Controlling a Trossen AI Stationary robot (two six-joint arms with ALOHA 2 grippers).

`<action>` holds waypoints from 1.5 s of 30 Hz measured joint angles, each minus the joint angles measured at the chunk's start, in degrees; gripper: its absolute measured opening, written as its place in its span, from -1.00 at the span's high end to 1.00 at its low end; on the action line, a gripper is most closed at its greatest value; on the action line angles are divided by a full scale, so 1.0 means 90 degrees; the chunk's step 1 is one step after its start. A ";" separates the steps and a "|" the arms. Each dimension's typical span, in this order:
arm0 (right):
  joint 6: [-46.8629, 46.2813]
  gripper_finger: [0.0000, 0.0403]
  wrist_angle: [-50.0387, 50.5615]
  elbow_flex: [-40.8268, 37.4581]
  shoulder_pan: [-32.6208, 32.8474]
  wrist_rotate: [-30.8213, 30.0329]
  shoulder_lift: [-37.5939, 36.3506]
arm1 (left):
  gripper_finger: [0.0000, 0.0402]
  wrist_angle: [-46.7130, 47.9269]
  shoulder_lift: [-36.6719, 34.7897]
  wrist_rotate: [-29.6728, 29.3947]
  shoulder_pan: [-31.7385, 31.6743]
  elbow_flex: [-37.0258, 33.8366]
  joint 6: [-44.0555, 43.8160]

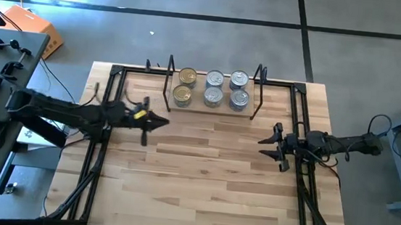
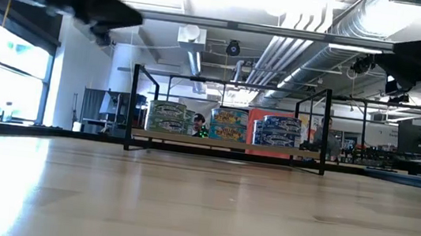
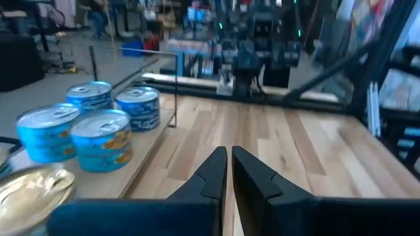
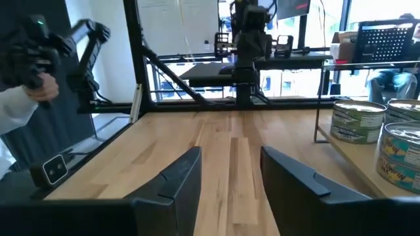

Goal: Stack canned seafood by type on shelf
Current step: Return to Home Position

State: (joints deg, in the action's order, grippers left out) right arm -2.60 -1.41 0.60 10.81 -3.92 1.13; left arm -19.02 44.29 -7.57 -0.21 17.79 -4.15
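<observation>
Jaws together on left arm [image 1: 62,108], apart on right arm [image 1: 343,143]; tins [image 1: 214,79] stand sorted on the shelf [image 1: 224,109]; only homing seems left.

My left gripper [image 3: 229,152] sits mid-frame, fingers nearly touching, above the tabletop [image 3: 295,144]; four stacks of blue-labelled silver-lidded tins [image 3: 102,134] stand on the shelf [image 3: 141,157] alongside; a gold-lidded tin [image 3: 33,187] sits nearest me.

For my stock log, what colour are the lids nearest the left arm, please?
The lids are gold, clearest in the high view.
</observation>
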 joint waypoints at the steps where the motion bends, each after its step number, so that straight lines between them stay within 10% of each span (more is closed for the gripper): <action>1: 0.0008 0.27 0.0000 0.0000 0.0000 0.0000 0.0000 | 0.93 -0.0049 -0.0320 0.0002 -0.0027 -0.0233 -0.0082; 18: 0.0005 0.27 0.0001 0.0000 0.0000 0.0004 0.0002 | 0.93 0.2171 -0.4899 0.0496 -0.0024 -0.1474 0.0310; 45: -0.0110 0.27 0.0009 0.0006 -0.0420 -0.0164 0.0152 | 0.93 0.2032 -0.4772 0.0573 0.0034 -0.1903 0.0001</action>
State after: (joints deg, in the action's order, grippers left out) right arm -3.59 -1.33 0.66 7.03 -5.40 2.49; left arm -0.73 1.34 -2.42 0.10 0.67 -4.13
